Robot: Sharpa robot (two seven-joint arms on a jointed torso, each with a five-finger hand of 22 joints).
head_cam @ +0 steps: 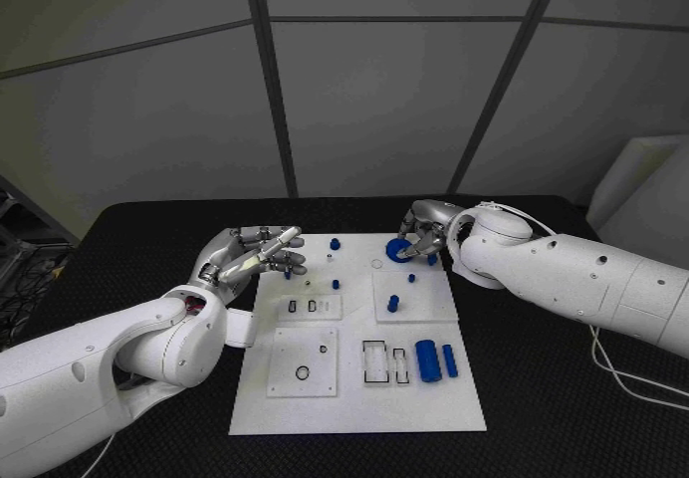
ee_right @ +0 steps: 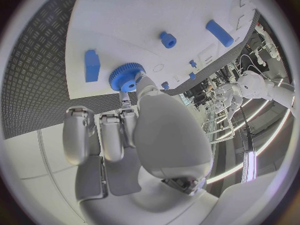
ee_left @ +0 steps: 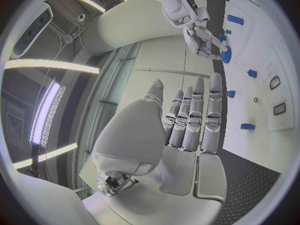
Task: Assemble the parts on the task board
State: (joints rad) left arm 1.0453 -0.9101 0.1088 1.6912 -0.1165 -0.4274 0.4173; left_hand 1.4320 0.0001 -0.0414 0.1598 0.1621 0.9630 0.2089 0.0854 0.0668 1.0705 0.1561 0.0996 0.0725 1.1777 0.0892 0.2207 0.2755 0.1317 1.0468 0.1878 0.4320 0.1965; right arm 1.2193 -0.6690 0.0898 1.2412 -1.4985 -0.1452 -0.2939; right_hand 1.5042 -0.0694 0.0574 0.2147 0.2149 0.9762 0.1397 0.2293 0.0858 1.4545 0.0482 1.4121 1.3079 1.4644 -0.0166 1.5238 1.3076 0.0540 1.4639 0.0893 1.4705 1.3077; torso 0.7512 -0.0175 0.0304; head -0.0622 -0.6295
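Note:
The white task board (head_cam: 359, 403) lies in the middle of the black table. At its far edge my right hand (head_cam: 421, 231) pinches a blue gear (head_cam: 398, 250), and the toothed rim of the gear (ee_right: 127, 76) shows at its fingertips (ee_right: 128, 102) just above the board. My left hand (head_cam: 256, 254) hovers over the board's far left corner with its fingers (ee_left: 195, 116) stretched out straight and nothing in them. Small blue pegs (head_cam: 335, 243) (head_cam: 411, 278) stand on the far half. Two blue cylinders (head_cam: 428, 360) (head_cam: 449, 360) lie side by side on the near right.
Raised white plates with slots and holes (head_cam: 305, 361) (head_cam: 383, 361) sit on the board's near half. A blue block (ee_right: 92, 65) lies close to the gear. Black table (head_cam: 574, 398) stretches free on both sides of the board. A white cable (head_cam: 632, 383) lies at the right.

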